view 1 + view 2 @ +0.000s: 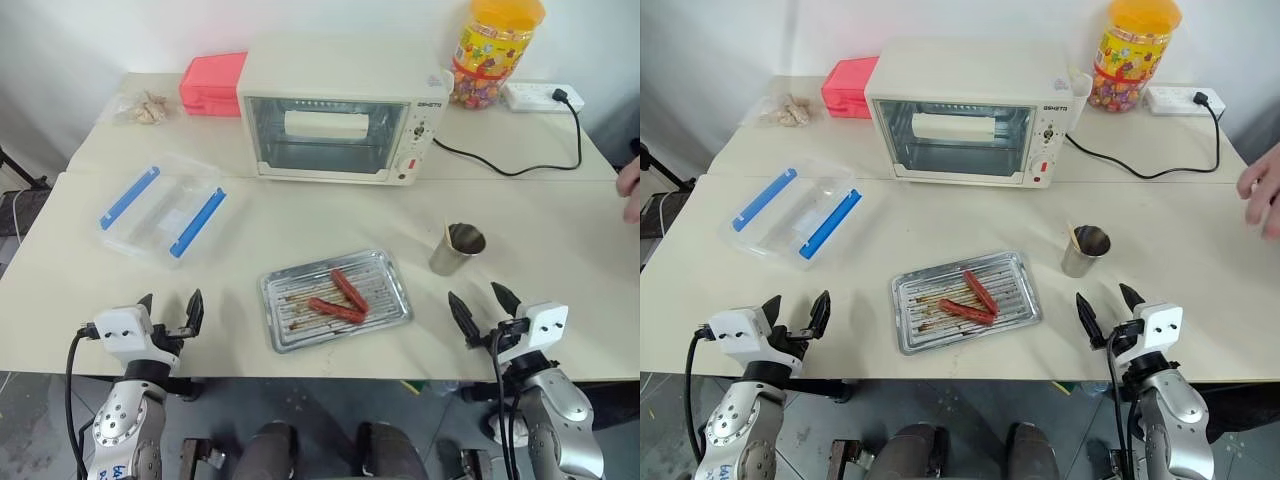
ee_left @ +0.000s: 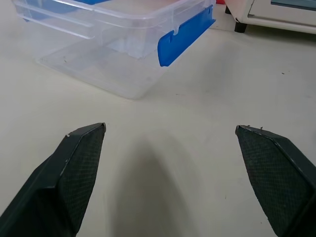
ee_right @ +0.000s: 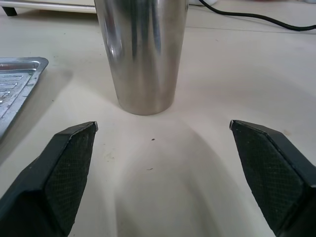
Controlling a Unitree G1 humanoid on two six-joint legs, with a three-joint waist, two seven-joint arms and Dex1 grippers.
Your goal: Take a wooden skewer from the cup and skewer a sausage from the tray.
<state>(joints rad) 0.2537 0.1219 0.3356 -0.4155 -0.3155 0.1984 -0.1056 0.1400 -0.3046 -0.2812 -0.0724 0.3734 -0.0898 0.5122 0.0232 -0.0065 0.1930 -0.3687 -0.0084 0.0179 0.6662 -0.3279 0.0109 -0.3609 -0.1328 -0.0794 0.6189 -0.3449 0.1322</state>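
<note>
Starting at the robot's left, the left gripper (image 1: 170, 304) hovers at the near edge of the cream table (image 1: 300, 225) with its two black fingers spread wide and nothing between them. Just beyond it lies a clear plastic box (image 1: 160, 212) with blue clips, and in the left wrist view that box sits ahead of the parted fingers, apart from them. Behind the box, at the back of the table, rest a small bag of food (image 1: 143, 107) and a pink container (image 1: 212, 82). A white toaster oven (image 1: 340, 115) stands at the middle back, its glass door closed.

Nearer the front, roughly central, the tray (image 1: 385, 268) lies flat with two red sausages (image 1: 340, 296) crossing at its middle. To its right the cup (image 1: 457, 249) stands upright, close to the tray but not touching, and a thin wooden skewer (image 1: 1074, 237) leans against its rim. The right gripper (image 1: 484, 303) hangs just in front of the cup, fingers wide apart and empty. At the back right stand an orange-lidded jar (image 1: 495, 50) and a white power strip (image 1: 540, 96). A person's hand (image 1: 1265, 190) shows at the far right edge.
</note>
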